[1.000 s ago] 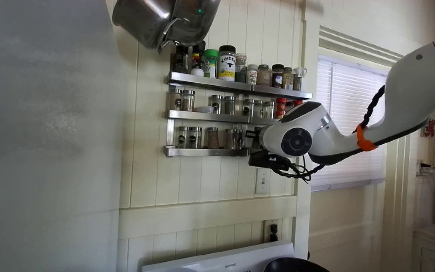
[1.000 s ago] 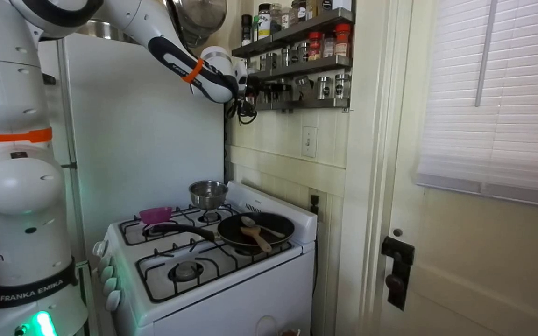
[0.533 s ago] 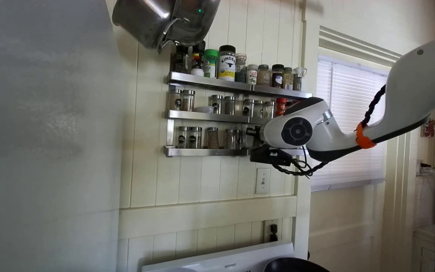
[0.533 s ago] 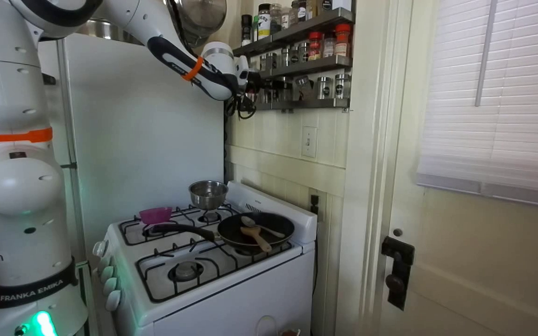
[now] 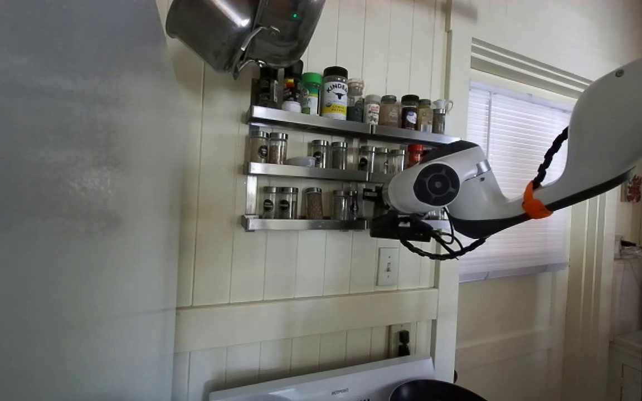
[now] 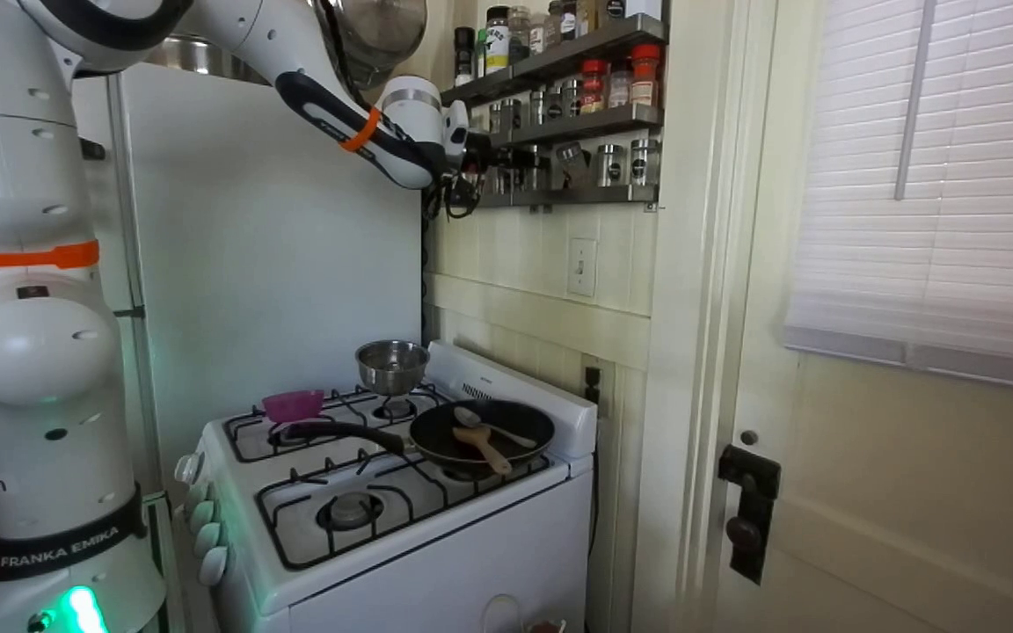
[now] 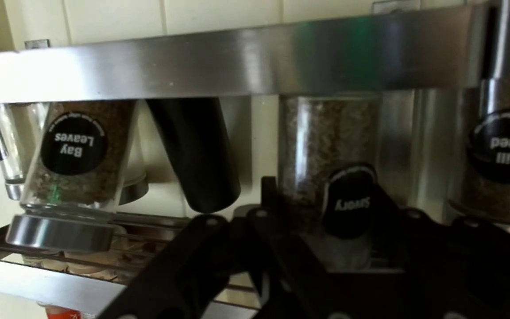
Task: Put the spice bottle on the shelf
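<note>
Wrist view (inverted), left to right along the lowest tier of the shelf [image 7: 184,68]: a clear jar [image 7: 16,146] with a dark label; the Bay Leaves jar [image 7: 73,179], tilted; a black cylinder [image 7: 195,155], likewise tilted; the spice bottle [image 7: 321,128], labelled Savory; and the Dill Weed jar [image 7: 505,146], cut off by the edge of the view. The pincer [image 7: 325,190], its fingers partly spread, grips the spice bottle from both sides. The bottle's base lies at the edge of the front rail [image 7: 370,53]; whether it touches the tier cannot be told. In an exterior view, left to right: the robot arm [image 6: 36,352]; a refrigerator [image 6: 278,220]; a stove [image 6: 436,571] bearing a pink bowl [image 6: 294,406], a steel pot [image 6: 392,374] and a black frying pan [image 6: 434,436] with two utensils [image 6: 482,447]; a door [image 6: 893,492]. In both exterior views the pincer stands at the lowest of three tiers.
</note>
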`<state>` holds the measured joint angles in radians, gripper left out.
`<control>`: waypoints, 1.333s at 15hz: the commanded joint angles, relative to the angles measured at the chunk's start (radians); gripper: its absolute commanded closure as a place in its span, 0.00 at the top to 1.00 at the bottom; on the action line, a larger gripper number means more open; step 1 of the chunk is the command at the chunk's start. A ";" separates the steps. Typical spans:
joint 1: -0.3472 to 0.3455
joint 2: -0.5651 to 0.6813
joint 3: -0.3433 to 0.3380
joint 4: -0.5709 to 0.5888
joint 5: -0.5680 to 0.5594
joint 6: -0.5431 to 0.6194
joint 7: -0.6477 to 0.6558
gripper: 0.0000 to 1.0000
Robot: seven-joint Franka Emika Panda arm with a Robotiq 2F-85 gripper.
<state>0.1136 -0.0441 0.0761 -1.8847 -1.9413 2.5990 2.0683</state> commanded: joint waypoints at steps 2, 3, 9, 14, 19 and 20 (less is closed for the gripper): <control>-0.004 0.014 -0.005 0.024 0.042 0.033 -0.060 0.23; -0.004 0.018 -0.006 0.028 0.048 0.035 -0.070 0.23; -0.004 0.068 -0.005 0.092 0.032 0.046 -0.075 0.23; -0.001 0.106 0.000 0.124 0.046 0.055 -0.103 0.23; 0.001 0.129 0.005 0.135 0.066 0.067 -0.130 0.23; 0.001 0.131 0.006 0.136 0.074 0.069 -0.135 0.23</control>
<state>0.1154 0.0663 0.0808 -1.7717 -1.9102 2.6366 1.9740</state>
